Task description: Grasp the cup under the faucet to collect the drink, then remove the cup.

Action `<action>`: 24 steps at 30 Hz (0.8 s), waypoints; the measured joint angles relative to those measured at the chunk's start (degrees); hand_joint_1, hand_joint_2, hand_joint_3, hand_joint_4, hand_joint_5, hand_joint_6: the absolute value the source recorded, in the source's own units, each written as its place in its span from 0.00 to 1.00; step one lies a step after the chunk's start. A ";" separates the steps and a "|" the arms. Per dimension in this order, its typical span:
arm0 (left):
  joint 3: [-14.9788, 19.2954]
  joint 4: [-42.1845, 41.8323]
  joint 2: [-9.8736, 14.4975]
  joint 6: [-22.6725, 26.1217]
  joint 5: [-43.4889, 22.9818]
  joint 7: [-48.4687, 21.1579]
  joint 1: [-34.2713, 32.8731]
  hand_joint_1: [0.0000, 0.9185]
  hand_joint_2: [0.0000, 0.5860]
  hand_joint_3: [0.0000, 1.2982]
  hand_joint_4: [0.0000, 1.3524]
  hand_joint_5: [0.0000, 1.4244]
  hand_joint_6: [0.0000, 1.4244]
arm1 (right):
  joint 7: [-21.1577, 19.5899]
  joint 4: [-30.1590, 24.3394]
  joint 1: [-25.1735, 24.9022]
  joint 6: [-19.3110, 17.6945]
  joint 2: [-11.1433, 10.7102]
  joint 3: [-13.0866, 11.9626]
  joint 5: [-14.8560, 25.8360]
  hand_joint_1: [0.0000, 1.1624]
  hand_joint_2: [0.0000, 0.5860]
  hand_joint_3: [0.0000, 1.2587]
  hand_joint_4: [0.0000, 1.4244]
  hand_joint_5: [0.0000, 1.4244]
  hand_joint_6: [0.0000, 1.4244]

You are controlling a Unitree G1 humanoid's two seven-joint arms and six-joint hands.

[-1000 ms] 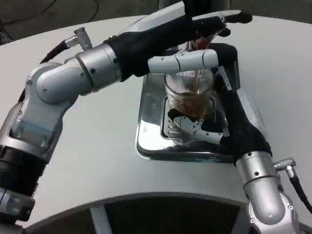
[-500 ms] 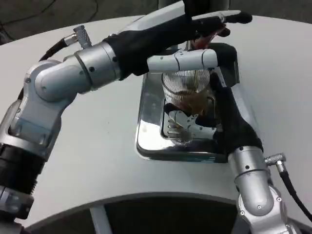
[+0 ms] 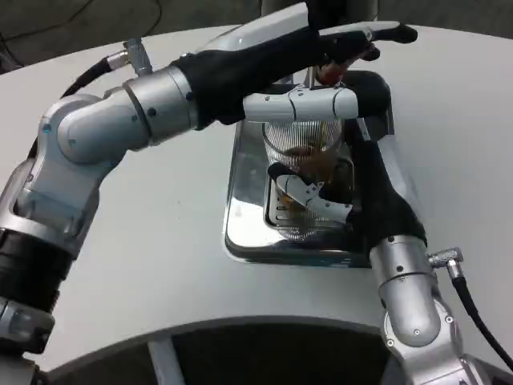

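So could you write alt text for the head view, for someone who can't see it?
The robot's right hand holds a ribbed clear cup with brown drink in it over a shiny steel drip tray, under the faucet. Its left hand reaches across above the cup at the tap, all on a white table.

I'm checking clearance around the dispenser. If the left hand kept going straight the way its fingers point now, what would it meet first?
Probably nothing: the left hand reaches rightward over the cup, fingers at the tap handle, and beyond its fingertips only bare table shows. Depth is unclear.
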 measured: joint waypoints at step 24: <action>0.03 1.30 -0.01 -1.15 0.09 -0.01 -0.37 0.00 0.20 0.09 0.02 0.07 0.05 | -4.86 4.28 -1.10 -0.17 2.22 -0.31 1.22 0.68 0.39 0.00 0.00 0.07 0.01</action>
